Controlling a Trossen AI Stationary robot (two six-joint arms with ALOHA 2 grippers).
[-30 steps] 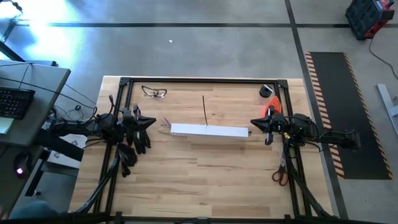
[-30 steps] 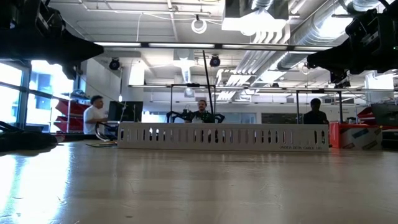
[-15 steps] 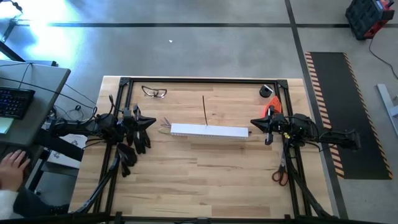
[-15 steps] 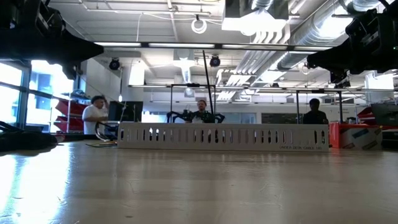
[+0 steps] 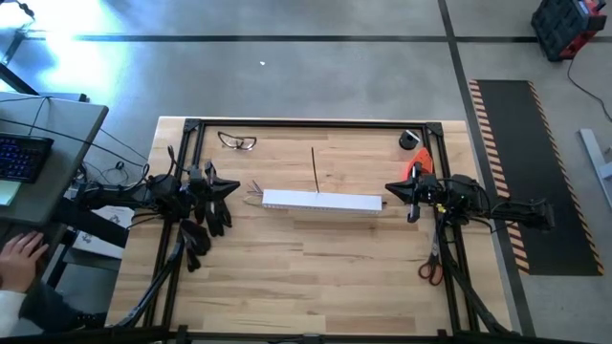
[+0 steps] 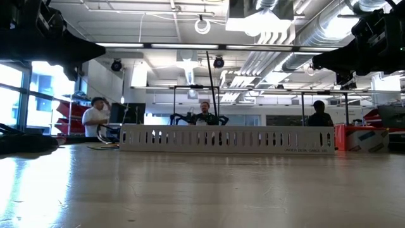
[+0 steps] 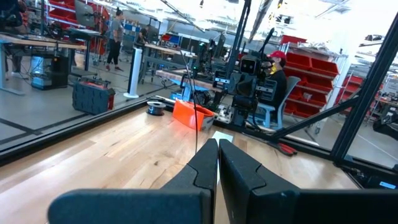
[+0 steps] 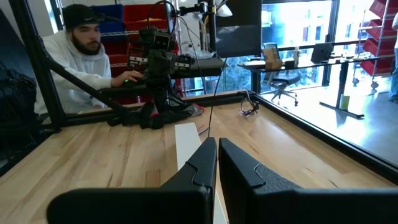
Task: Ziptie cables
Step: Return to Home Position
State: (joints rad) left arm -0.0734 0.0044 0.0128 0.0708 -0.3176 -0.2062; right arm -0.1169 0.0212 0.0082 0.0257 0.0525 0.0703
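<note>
The white slotted channel (image 5: 325,201) lies across the middle of the table. The ziptie (image 5: 314,167), a thin dark strip, stands upright behind it; in the low view the ziptie (image 6: 212,88) rises well above the channel (image 6: 228,139), its lower end hidden by the channel. The cables' thin ends (image 5: 253,192) fan out at the channel's left end. My left gripper (image 5: 237,187) hovers shut at the table's left side, pointing level at the channel. My right gripper (image 5: 386,190) hovers shut just off the channel's right end. Both wrist views show closed fingers: left gripper (image 7: 217,155), right gripper (image 8: 217,155).
Clear safety glasses (image 5: 237,141) lie at the far left. A black roll (image 5: 409,139) and an orange object (image 5: 418,164) sit at the far right, orange-handled scissors (image 5: 430,268) at the near right. A person's hand (image 5: 17,258) is at the desk left of the table.
Both arms and everything on the table have kept still. A person's hand has come into view at the desk to the left of the table.
</note>
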